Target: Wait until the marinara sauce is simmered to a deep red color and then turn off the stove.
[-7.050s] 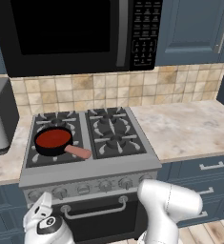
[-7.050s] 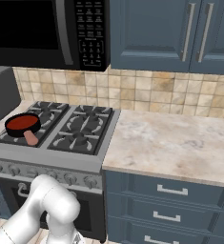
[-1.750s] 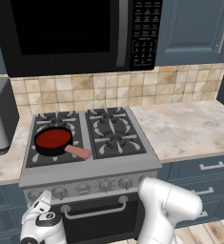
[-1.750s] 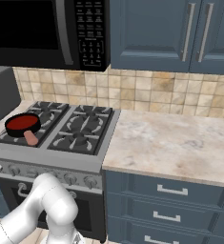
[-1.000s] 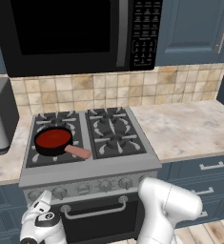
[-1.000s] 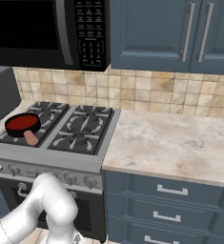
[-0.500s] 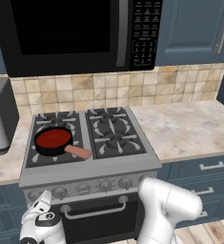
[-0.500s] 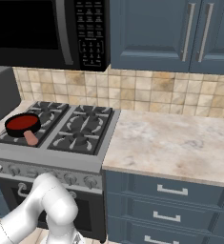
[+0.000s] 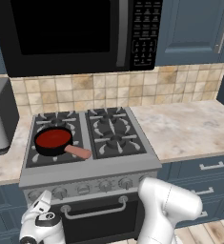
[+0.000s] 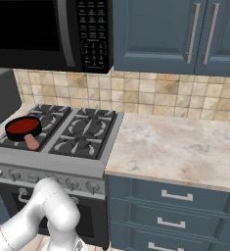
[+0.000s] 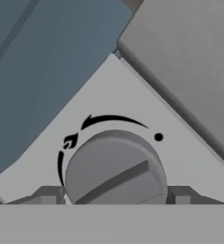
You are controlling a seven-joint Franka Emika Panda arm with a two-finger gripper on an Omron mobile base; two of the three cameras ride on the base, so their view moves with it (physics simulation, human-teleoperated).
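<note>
The gripper [image 11: 114, 198] sits low at the stove's [image 9: 92, 176] near-left knob [image 11: 114, 169], its lower part cut off; fingertips [image 11: 47, 195] straddle it wide, contact unclear.

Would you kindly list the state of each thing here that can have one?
marinara sauce: deep red, in the pan on the front left burner.
stove knob: between the hand's fingertips, not yet gripped.
hand: open, tips either side of the knob.
oven door: closed.

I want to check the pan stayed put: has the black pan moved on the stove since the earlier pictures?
No. The pan with the marinara sauce sits on the same front-left burner of the stove, its handle pointing toward the front edge, as before.
</note>
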